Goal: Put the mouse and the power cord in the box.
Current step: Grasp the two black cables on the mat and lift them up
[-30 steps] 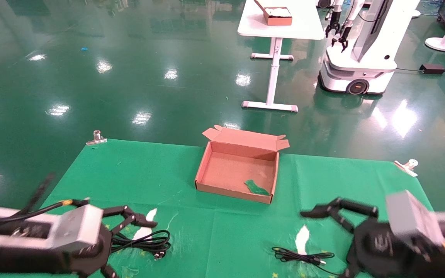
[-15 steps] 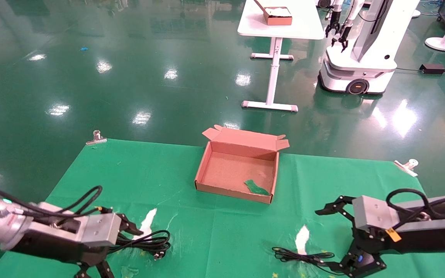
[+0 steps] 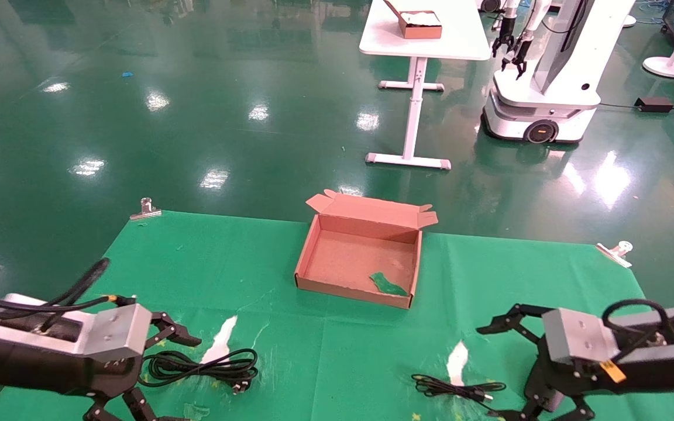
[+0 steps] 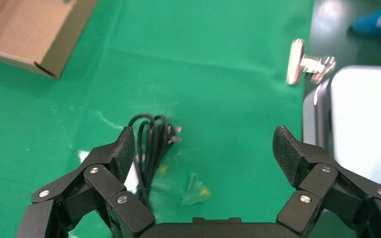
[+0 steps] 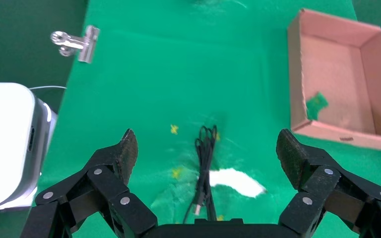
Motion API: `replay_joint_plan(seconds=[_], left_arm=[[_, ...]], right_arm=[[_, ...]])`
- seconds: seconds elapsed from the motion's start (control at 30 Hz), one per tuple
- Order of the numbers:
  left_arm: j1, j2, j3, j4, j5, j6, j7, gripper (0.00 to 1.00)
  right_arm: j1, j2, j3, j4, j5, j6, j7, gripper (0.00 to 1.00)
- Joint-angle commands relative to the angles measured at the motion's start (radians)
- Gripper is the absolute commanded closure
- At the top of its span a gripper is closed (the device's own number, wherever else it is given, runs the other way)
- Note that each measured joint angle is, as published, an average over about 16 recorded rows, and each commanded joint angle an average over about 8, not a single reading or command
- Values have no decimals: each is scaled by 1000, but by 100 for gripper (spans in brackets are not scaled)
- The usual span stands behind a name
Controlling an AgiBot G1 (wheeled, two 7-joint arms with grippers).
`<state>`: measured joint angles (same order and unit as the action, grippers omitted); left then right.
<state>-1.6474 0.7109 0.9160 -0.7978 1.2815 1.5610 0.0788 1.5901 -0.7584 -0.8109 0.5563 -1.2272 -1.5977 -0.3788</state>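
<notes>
The brown box (image 3: 351,290) stands open at the middle of the green cloth, with a green scrap (image 3: 388,285) inside; its wall shows in the right wrist view (image 5: 347,136). The power cord (image 3: 208,368) lies coiled at the front left. My left gripper (image 3: 158,374) is open just left of the coil, and in the left wrist view the power cord (image 4: 151,144) lies by one finger of the left gripper (image 4: 203,141). The mouse's body is out of view; only its thin cable (image 3: 457,389) with a USB plug shows. My right gripper (image 3: 501,371) is open right of it, over the cable (image 5: 203,163).
White patches (image 3: 220,345) (image 3: 458,362) mark the cloth near each cable. Metal clips (image 3: 145,209) (image 3: 618,251) hold the cloth's far corners. Beyond, a white table (image 3: 425,47) carries a small box, and another robot (image 3: 547,70) stands on the green floor.
Both arms have swung low over the cloth and are still moving. The left gripper has drawn back left of the coil; the right gripper is still moving by the thin cable. The cables and box are unmoved.
</notes>
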Motion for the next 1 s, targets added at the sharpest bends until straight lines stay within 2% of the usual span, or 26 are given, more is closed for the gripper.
replay_joint_plan(seconds=[0.03, 0.2, 0.33, 0.43, 0.63, 1.0], left_arm=[[10, -35, 3, -44, -40, -3, -32, 0], [99, -166, -22, -273, -122, -80, -155, 0], [181, -264, -34, -454, -164, -194, -251, 0], [243, -318, -40, -531, -194, -286, -287, 0], [311, -366, -51, -556, -235, -380, -264, 0], [301, -381, -60, -558, -238, -374, -255, 0]], right_arm=[[2, 11, -23, 13, 28, 0, -3, 0], [5, 15, -86, 43, 90, 1, -5, 0], [9, -2, -134, 50, 133, 4, -4, 0], [19, -22, -165, 35, 154, 7, -9, 0], [63, -68, -218, -26, 162, 9, -37, 0], [96, -124, -309, -110, 180, 8, -86, 0]])
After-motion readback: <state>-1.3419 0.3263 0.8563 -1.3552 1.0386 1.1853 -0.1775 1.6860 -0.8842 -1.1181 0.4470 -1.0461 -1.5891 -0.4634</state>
